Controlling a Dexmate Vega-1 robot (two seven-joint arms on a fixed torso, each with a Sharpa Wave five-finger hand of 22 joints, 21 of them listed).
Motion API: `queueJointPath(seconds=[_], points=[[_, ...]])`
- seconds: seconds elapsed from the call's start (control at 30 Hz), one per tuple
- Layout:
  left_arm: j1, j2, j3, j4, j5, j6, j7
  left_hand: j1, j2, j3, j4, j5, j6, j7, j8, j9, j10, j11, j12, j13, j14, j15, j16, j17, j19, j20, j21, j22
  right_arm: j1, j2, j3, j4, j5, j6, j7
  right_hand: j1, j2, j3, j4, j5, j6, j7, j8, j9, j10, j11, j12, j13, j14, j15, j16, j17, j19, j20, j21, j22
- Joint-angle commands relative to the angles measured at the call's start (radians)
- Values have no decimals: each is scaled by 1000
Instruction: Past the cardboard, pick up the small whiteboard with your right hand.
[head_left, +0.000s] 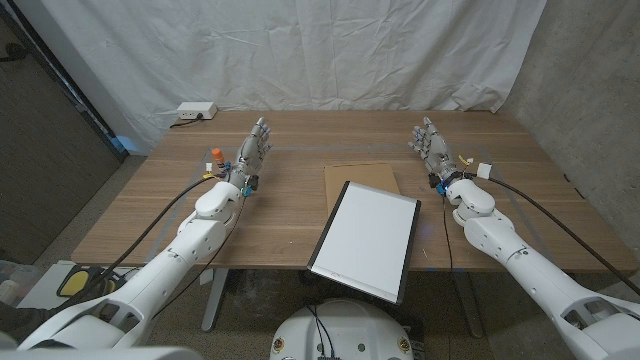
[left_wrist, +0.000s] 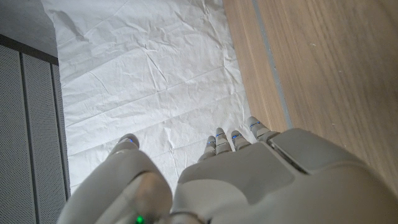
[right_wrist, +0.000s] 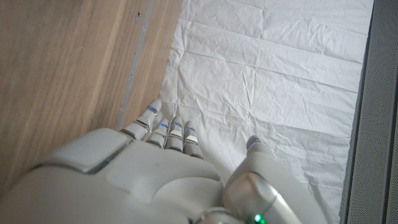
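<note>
Both white, jointed arms reach in from the near corners and stretch forward, well apart. The left hand (head_left: 254, 152) holds nothing, its grey fingers (left_wrist: 219, 142) extended and slightly spread. The right hand (head_left: 431, 148) mirrors it, empty, fingers (right_wrist: 163, 126) straight.

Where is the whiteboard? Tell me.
In the head view, the whiteboard lies at the table's near middle edge, overlapping the cardboard, between both arms and nearer the right hand.

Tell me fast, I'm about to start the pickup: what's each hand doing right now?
Left hand: open, holding nothing.
Right hand: open, holding nothing, away from the small whiteboard.
</note>
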Motion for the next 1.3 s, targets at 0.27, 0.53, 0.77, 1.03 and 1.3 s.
queueJointPath(seconds=[0.27, 0.53, 0.77, 1.03, 1.3], points=[[-12, -15, -3, 31, -15, -29, -32, 15, 6, 8, -6, 8, -1, 1, 5, 1, 1, -3, 6, 3, -2, 1, 4, 1, -76, -80, 0, 2, -3, -1, -1, -26, -7, -11, -22, 20, 6, 11, -8, 6, 12, 0, 5, 3, 16, -2, 10, 2, 5, 7, 5, 1, 13, -32, 0, 3], [-13, -13, -2, 32, -19, -32, -46, 21, 10, 9, -9, 9, 4, 1, 6, 1, 5, -3, 6, 3, 2, 1, 4, 1, -72, -78, -3, 2, -37, -16, 10, -79, -16, -1, -50, 28, 9, 13, -13, 7, 18, -1, 7, 3, 24, -1, 13, 2, 12, 5, 7, 0, 20, -31, -2, 4], [-4, 11, -4, -19, 0, -13, -17, 26, 14, 10, -11, 10, 7, 2, 6, 1, 8, -4, 6, 3, 4, 2, 3, 1, -69, -75, -7, 2, -71, -27, 21, -122, -27, 25, -69, 35, 11, 14, -18, 8, 26, -2, 9, 3, 31, -3, 16, 3, 18, 5, 9, 0, 29, -30, -4, 4], [9, 23, -6, -73, 8, 6, 8, 34, 21, 12, -14, 12, 9, 3, 5, 1, 10, -4, 6, 2, 6, 4, 2, 1, -66, -71, -12, 2, -103, -33, 36, -145, -21, 76, -51, 43, 13, 16, -23, 8, 33, -6, 11, 4, 40, -1, 19, 3, 25, 6, 11, 0, 36, -30, -6, 4], [14, 32, -5, -91, 9, 19, 14, 40, 25, 13, -17, 12, 12, 3, 5, 1, 12, -1, 6, 2, 11, 5, 3, 1, -65, -69, -16, 2, -131, -47, 52, -165, -20, 97, -52, 49, 15, 18, -28, 8, 42, -7, 13, 4, 49, -3, 22, 3, 35, 6, 13, 1, 42, -29, -9, 5]])
